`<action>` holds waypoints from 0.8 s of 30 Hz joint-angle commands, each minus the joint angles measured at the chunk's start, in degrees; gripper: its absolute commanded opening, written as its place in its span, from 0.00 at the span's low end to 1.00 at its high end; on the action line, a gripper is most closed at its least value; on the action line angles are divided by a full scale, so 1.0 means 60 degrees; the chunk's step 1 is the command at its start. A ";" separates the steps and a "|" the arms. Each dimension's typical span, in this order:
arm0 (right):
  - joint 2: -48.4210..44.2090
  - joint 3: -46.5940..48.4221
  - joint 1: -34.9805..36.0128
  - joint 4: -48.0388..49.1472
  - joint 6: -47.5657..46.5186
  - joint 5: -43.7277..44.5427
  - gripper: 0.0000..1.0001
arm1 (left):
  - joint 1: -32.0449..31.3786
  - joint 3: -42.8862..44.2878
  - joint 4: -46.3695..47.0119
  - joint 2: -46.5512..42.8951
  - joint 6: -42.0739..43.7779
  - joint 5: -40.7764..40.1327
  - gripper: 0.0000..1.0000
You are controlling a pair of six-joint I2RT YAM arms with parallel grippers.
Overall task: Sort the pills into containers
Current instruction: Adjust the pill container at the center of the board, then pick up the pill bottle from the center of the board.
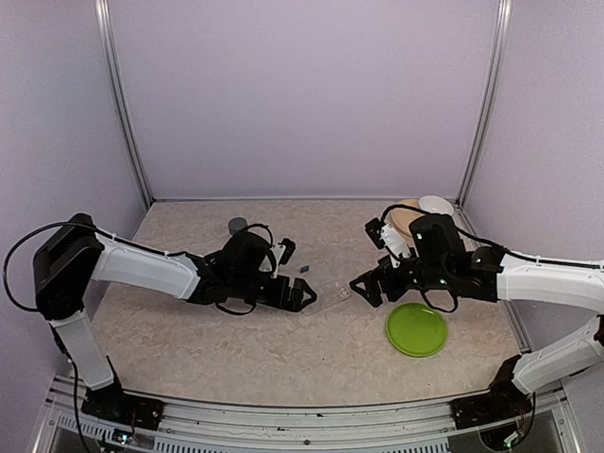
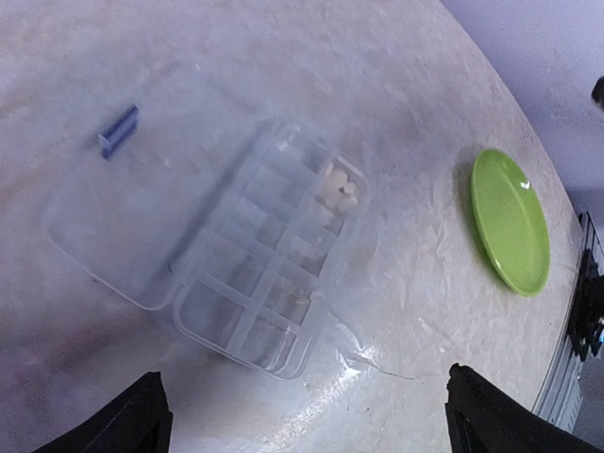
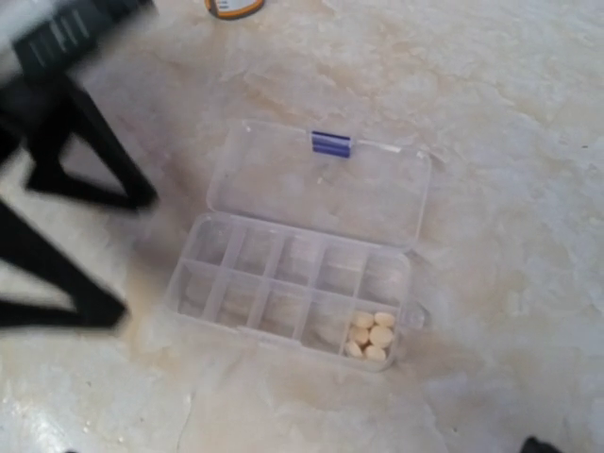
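The clear pill box lies open on the table between my two grippers. In the right wrist view its compartments face me, and the lid with a blue latch lies flat behind them. Several pale round pills sit in one end compartment. They also show in the left wrist view. My left gripper is open and empty, just left of the box. My right gripper is open and empty, just right of it; only one fingertip shows in its own view.
A round green plate lies front right, also visible in the left wrist view. A white bowl and a tan dish stand at the back right. A small dark bottle stands behind the left arm.
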 commanded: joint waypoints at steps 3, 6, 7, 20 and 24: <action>-0.0377 0.0192 -0.0205 -0.0148 -0.0150 0.0150 1.00 | 0.0513 -0.0067 -0.1444 -0.2272 0.0171 -0.2185 0.99; -0.0407 0.0143 -0.0250 -0.0090 -0.0132 0.0106 1.00 | 0.0966 -0.0108 -0.2010 -0.3080 0.0207 -0.2868 0.99; -0.0420 0.0131 -0.0261 -0.0065 -0.0135 0.0079 1.00 | 0.1169 -0.0131 -0.2184 -0.3294 0.0226 -0.3054 0.99; -0.0518 -0.0131 -0.0288 0.0145 -0.0017 -0.0222 1.00 | 0.3875 -0.0290 -0.3067 -0.3283 0.0361 -0.4476 0.98; -0.0566 -0.0191 -0.0290 0.0112 -0.0017 -0.0224 1.00 | 0.4194 -0.0247 -0.3126 -0.2842 0.0415 -0.4700 0.93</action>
